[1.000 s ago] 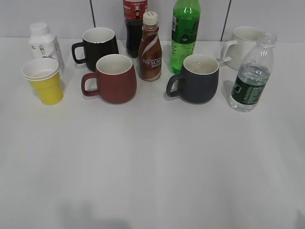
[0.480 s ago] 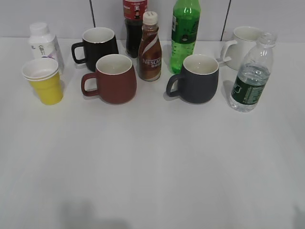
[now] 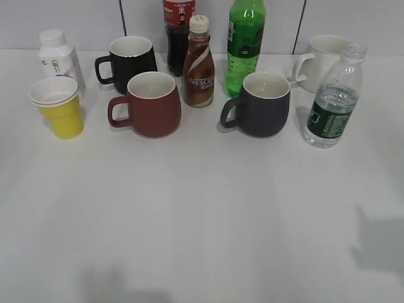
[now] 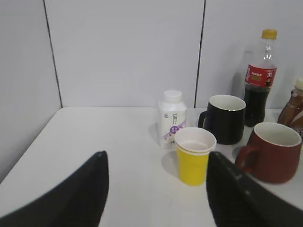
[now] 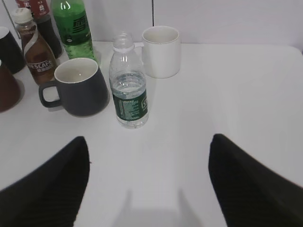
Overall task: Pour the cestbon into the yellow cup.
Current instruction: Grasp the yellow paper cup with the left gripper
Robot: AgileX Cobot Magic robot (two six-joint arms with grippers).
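Cestbon [image 3: 332, 101], uncapped and part-filled, upright at the right end of the counter [image 3: 202, 214], just right of the dark grey mug [image 3: 260, 104] and in front of the white mug [image 3: 323, 58]. Yellow cup [image 3: 59, 107], upright at the far left end, in front of the white milk bottle [image 3: 58, 55] and left of the red mug [image 3: 150, 104]; the two task objects stand well apart. From my station, the right hand [image 5: 149, 189] shows wide open and empty in the right wrist view, with the bottle centred between its fingers but ahead of them and untouched. The left hand [image 4: 156, 198] is likewise spread wide and holds nothing, facing the cup. Neither hand appears in the exterior view. I judge the task barely begun: grasping, lifting, carrying across the row of mugs and pouring all remain.
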